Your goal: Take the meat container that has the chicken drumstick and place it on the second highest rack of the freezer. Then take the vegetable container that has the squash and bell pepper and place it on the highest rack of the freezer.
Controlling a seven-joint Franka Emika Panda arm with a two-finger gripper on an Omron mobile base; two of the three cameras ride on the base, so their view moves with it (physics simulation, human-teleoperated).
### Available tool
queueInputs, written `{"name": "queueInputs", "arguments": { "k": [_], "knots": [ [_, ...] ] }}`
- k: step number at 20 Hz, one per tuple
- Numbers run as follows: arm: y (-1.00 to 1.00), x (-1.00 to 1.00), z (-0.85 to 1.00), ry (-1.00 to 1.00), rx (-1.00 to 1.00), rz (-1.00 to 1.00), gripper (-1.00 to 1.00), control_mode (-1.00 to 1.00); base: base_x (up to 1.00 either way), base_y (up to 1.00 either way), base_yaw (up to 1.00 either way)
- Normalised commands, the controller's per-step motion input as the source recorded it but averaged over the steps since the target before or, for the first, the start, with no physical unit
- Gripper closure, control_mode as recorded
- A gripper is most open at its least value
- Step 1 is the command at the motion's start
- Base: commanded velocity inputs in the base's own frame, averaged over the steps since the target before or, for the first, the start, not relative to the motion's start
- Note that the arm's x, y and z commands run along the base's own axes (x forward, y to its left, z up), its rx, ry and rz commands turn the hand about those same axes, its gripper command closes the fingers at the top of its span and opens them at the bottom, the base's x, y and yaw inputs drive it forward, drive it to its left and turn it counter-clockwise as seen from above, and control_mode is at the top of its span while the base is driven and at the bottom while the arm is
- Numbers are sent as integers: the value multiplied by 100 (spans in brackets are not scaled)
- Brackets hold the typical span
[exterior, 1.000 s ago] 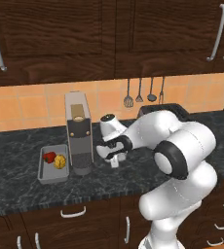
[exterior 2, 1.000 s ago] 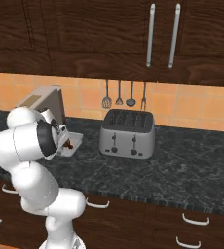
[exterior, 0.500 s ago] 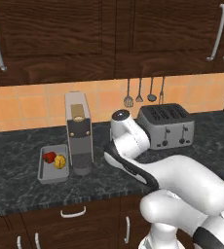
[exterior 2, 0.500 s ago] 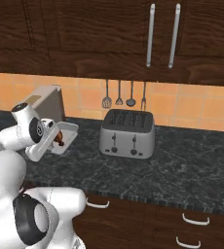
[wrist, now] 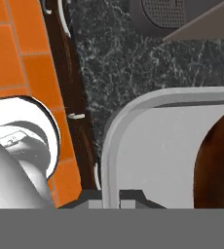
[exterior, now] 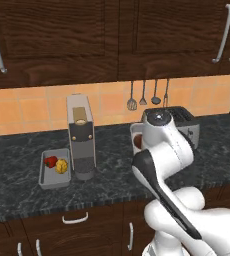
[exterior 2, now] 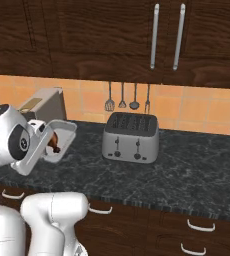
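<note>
My gripper (wrist: 115,196) is shut on the rim of the meat container (wrist: 153,146), a shallow grey tray held in the air above the dark counter. The brown chicken drumstick (wrist: 216,165) lies inside it. From the right base view the meat container (exterior 2: 62,134) hangs tilted beside my arm with the drumstick (exterior 2: 54,145) in it. Its edge (exterior: 132,132) peeks out behind my arm in the left base view. The vegetable container (exterior: 43,174) rests on the counter at left, holding the red bell pepper (exterior: 50,161) and yellow squash (exterior: 62,166). The freezer is out of view.
A tall grey coffee machine (exterior: 81,137) stands right of the vegetable container. A silver toaster (exterior 2: 131,136) sits further right against the tiled wall, under hanging utensils (exterior 2: 122,97). Dark wood cabinets run above and below the counter.
My arm has swung to the right and risen, carrying the meat container with the drumstick away from the coffee machine. The vegetable container has stayed in place.
</note>
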Motion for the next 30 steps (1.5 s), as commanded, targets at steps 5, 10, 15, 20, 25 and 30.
{"name": "queueInputs", "arguments": {
  "k": [5, 10, 15, 20, 25, 30],
  "knots": [
    [-15, -47, 100, 0, -2, 1, 100, -100, 0, 0, 0],
    [0, -3, 20, 0, 0, 0, 100, -100, 0, 0, 0],
    [20, -15, -2, 0, -4, -2, 100, -100, 0, 0, 0],
    [0, 0, 0, 0, 0, 0, 100, 100, -75, 45, -42],
    [0, 0, 0, 0, 0, 0, 100, 100, -50, 59, -65],
    [0, 0, 0, 0, 0, 0, 100, 100, -55, 41, -76]
  ]
}}
